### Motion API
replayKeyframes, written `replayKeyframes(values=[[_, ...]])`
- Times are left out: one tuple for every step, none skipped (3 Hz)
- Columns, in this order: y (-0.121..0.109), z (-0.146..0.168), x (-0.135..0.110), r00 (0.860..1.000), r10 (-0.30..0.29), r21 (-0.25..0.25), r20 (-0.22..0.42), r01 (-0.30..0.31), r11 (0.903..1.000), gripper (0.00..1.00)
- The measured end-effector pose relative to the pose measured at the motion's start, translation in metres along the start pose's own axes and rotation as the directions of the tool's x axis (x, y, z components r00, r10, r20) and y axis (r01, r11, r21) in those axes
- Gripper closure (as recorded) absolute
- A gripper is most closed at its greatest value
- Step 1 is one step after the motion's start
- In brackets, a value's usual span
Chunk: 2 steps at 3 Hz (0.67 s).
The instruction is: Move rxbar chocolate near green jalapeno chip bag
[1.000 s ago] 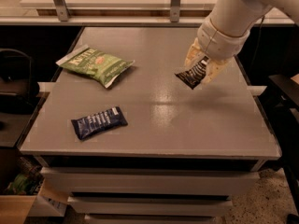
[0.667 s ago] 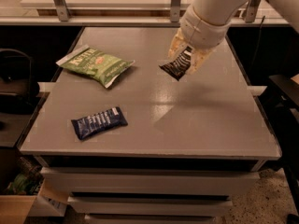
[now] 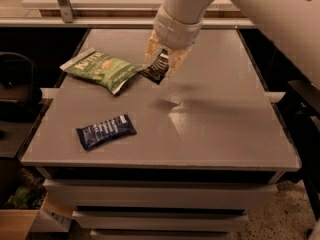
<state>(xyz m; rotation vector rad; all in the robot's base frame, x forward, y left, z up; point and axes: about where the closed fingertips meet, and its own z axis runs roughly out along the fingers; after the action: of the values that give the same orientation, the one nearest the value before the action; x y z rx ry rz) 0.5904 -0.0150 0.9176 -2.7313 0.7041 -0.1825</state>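
The claw (image 3: 161, 63) grips the rxbar chocolate (image 3: 156, 68) beside the green jalapeno chip bag (image 3: 101, 69).

Reaches in from the far right as one thick white arm (image 3: 270, 14), sloping up toward the left. Narrows into a ribbed white wrist (image 3: 176, 26) over the far middle of the scene. Ends in the gripper (image 3: 161, 68), pointing downward and a little to the left, hanging just left of centre on the far side. Shows two tan fingers (image 3: 176, 63), one to the left and one to the right, closed onto the rxbar chocolate (image 3: 157, 70). Pinches the upper part of it, leaving the lower end tilted and sticking out below the fingertips.
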Motion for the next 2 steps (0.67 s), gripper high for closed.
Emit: replayKeyframes(values=[[-0.026, 0.024, -0.009, 0.999, -0.038, -0.001, 0.038, 0.038, 0.9993, 1.0], [-0.045, 0.043, -0.011, 0.997, -0.048, 0.002, 0.06, 0.047, 0.9989, 1.0]])
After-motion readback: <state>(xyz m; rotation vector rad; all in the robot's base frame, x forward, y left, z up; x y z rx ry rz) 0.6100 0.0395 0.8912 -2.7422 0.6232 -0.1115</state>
